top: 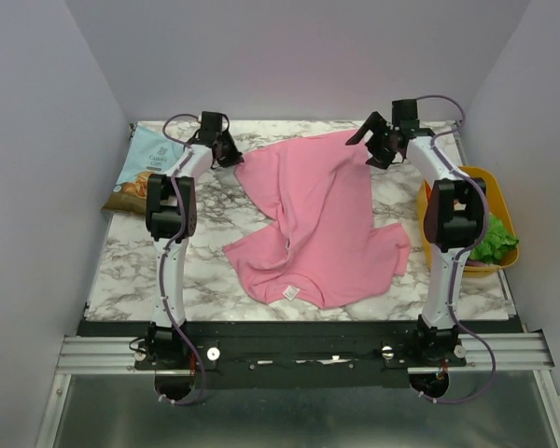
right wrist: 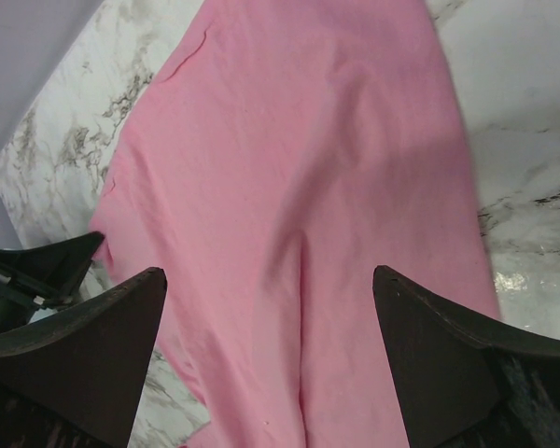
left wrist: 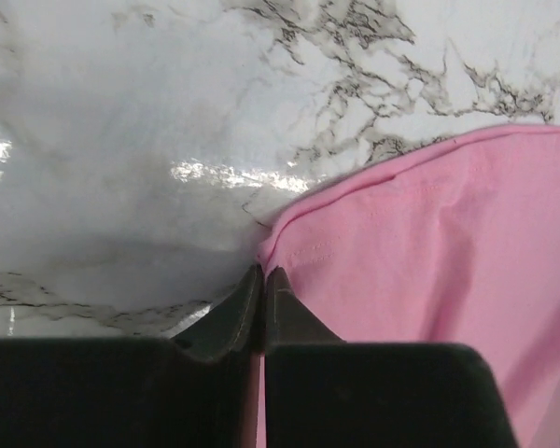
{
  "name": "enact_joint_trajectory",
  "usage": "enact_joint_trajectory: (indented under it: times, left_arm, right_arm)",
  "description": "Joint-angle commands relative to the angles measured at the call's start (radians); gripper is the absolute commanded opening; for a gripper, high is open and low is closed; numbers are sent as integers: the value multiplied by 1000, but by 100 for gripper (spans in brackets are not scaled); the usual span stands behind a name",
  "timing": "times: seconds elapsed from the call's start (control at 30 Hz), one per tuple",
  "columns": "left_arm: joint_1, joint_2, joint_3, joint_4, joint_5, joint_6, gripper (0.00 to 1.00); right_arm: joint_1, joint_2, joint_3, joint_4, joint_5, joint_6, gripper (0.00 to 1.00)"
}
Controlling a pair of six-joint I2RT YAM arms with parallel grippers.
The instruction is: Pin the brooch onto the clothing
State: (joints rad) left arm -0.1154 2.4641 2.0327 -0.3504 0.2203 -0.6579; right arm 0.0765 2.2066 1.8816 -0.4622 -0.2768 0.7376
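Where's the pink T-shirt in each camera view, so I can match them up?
Top external: T-shirt spread across the picture's middle.
Left wrist: T-shirt fills the right side, its hem corner at the tips of the left fingers.
Right wrist: T-shirt runs down the centre, between the open right fingers.
Shared landmark: the white marble tabletop, visible in all three.

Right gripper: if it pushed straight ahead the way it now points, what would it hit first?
Most likely the pink T-shirt: its fabric fills the line ahead of the right gripper, between the open jaws. Depth is unclear from the wrist view.
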Motion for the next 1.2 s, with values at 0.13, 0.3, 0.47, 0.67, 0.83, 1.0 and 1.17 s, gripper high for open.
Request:
enact_joint_trajectory:
  times: [0.13, 0.3, 0.47, 0.67, 0.83, 1.0, 1.17]
  left_arm:
    - [-75, -132, -72, -36, -27, 135, 0]
    - [-202, -346, -185, 16, -13, 222, 0]
    - [-349, -602, -457, 108, -27, 288, 0]
    - [-429, -899, -839, 163, -27, 253, 0]
    - [-440, -1142, -1130, 145, -84, 199, 0]
    - [-440, -1281, -1232, 64, -145, 188, 0]
    - [-435, -1311, -1241, -12, -316, 170, 0]
  right_arm:
    - [-6, -67, -47, -26, -12, -75, 100]
    - [-6, -137, -101, -24, 16, -98, 100]
    - [-4, -246, -193, -12, 27, -124, 100]
    - [-4, -356, -347, 17, 56, -153, 100]
    - [-6, -381, -441, 22, 73, -159, 100]
    - [-4, -383, -496, 23, 96, -162, 100]
    - [-6, -400, -524, -13, 154, -184, 97]
